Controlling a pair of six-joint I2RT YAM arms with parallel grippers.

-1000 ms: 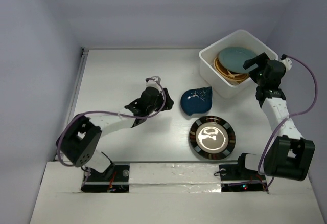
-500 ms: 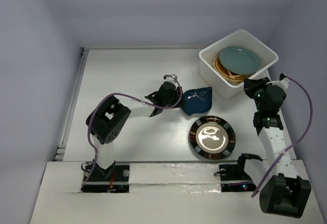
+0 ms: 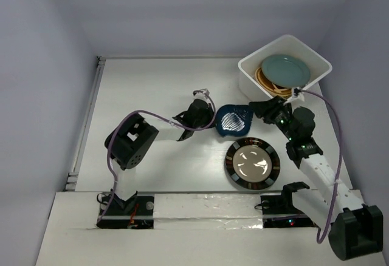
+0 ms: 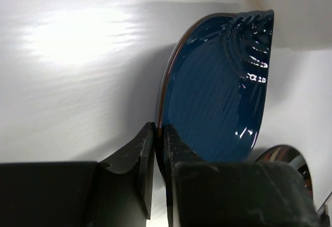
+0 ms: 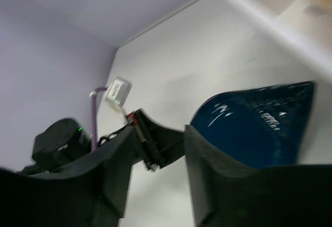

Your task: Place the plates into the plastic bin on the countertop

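Handover looks under way: your left gripper (image 4: pixel 160 133) now clamps the rim of the dark-blue leaf plate (image 4: pixel 218 92), tipped slightly mid-table (image 3: pixel 152 84), while your right gripper (image 5: pixel 161 133), jaws apart, has swung from the plastic bin (image 3: pixel 250 88) at 1 o'clock to the plate's 3 o'clock side.

Dark-blue leaf plate (image 3: pixel 234 120) tilted slightly, face up; left gripper (image 3: pixel 211 119) on its left edge, right gripper (image 3: pixel 260 108) just beside its right tip. Black-rimmed plate (image 3: pixel 252 164) flat, nearer arm bases. Grey-blue plate (image 3: pixel 284 70) topmost in white bin (image 3: pixel 254 87).
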